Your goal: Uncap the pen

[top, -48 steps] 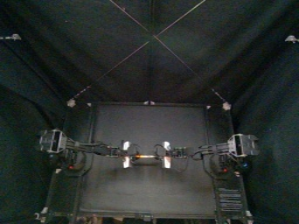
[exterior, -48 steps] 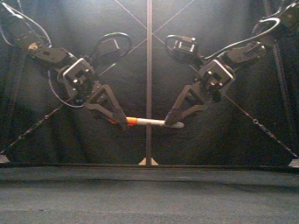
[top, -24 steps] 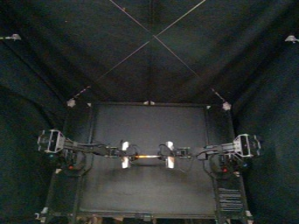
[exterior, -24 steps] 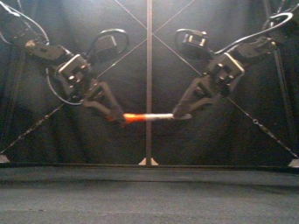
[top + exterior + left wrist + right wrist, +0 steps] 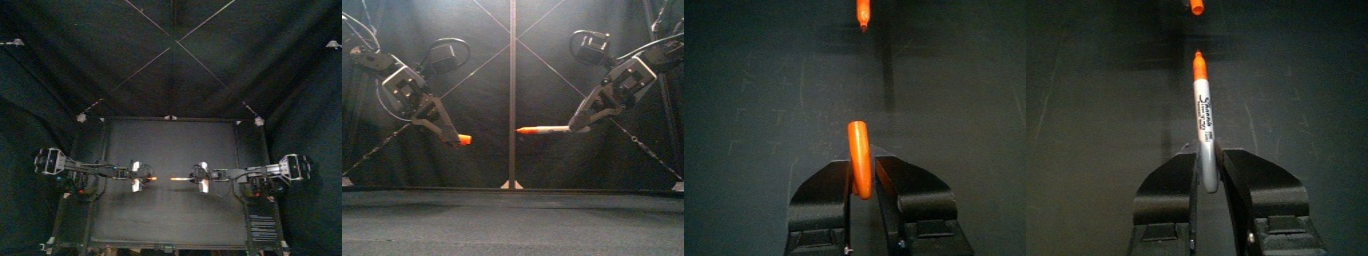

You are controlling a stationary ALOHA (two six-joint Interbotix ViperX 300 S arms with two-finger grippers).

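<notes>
**Cap is off the pen, the main work is done**

The uncapping itself looks finished. The left gripper (image 5: 454, 136) is clenched on the orange cap (image 5: 464, 139), which sticks out from between its jaws toward the middle. The right gripper (image 5: 576, 126) is closed firmly on the pen (image 5: 543, 129). It holds the rear end of the pale barrel, and the bare orange tip points toward the cap. There is a clear gap between the tip and the cap, so the two parts are apart and do not touch (each wrist view shows the other part ahead, roughly in line with the held one). Both pieces hang in the air above the table (image 5: 171, 215), near its middle. In my judgement, nothing remains of the separating. At most the pieces could be laid down, and the task sentence does not ask for this.
</notes>
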